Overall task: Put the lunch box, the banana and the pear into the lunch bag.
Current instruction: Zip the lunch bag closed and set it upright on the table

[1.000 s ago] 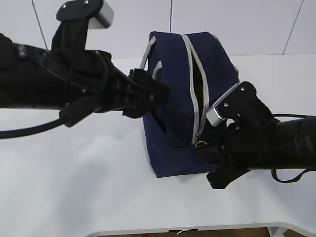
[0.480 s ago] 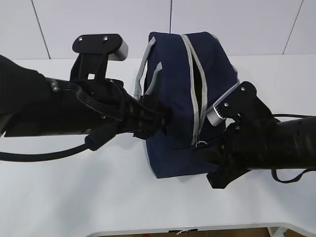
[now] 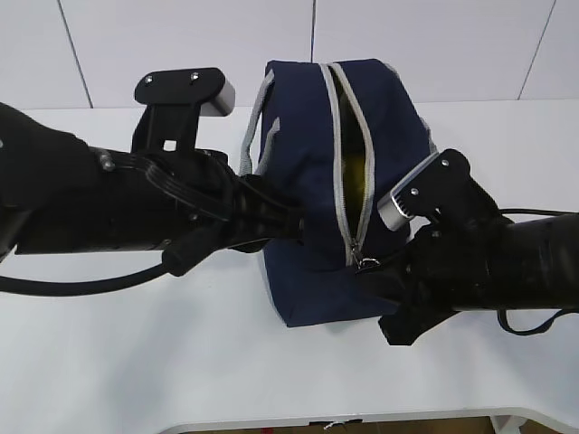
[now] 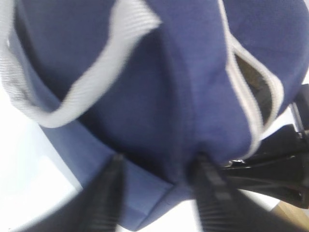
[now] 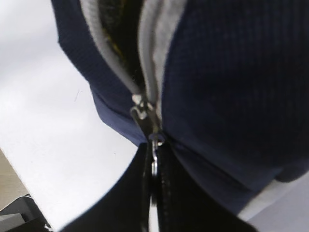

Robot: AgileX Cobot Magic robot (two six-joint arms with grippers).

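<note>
On white table (image 3: 136, 362) before pale panelled wall (image 3: 434, 45), lunch bag (image 3: 312, 208), left gripper (image 4: 157, 181) pinching its fabric, right gripper (image 5: 153, 159) clamping zipper pull (image 5: 153, 145).

The navy bag (image 3: 312, 199) stands on the white tabletop (image 3: 136, 353), its grey zipper (image 3: 348, 172) partly open along the top. Grey handles (image 3: 258, 127) droop on its left side. Something yellow (image 3: 357, 172) shows inside the gap.

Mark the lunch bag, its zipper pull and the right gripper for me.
lunch bag (image 3: 303, 262), exterior view: navy side panel.
zipper pull (image 5: 153, 140), right wrist view: metal pull below the slider.
right gripper (image 5: 154, 166), right wrist view: between the fingertips, shut on the pull.
</note>
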